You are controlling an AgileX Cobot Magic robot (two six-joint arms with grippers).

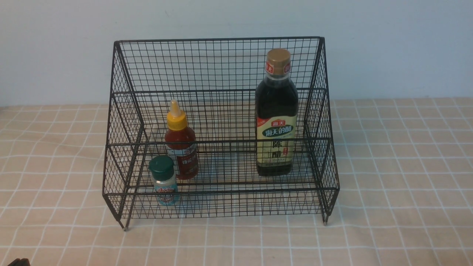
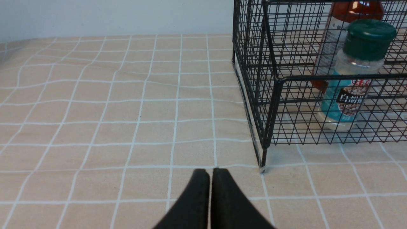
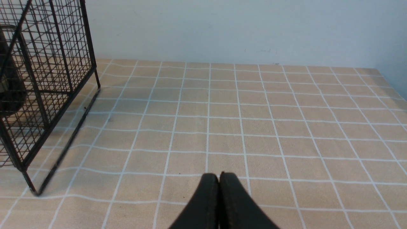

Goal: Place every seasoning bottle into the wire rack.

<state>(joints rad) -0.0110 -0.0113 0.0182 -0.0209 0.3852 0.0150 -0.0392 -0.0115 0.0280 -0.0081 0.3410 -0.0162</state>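
Note:
The black wire rack (image 1: 221,66) stands mid-table. Inside it, the tall dark vinegar bottle (image 1: 276,114) with gold cap stands upright on the right. The red sauce bottle (image 1: 180,142) with yellow nozzle stands on the left, and the small shaker with green lid (image 1: 163,180) stands upright in front of it. The shaker (image 2: 356,73), the red bottle (image 2: 341,35) and the rack (image 2: 270,95) also show in the left wrist view. My left gripper (image 2: 210,171) is shut and empty over the cloth outside the rack's corner leg. My right gripper (image 3: 218,175) is shut and empty, apart from the rack's side (image 3: 47,79).
A beige checked tablecloth (image 1: 399,166) covers the table up to a pale wall (image 1: 236,18). A dark bit of an arm (image 1: 18,262) shows at the front view's lower left corner.

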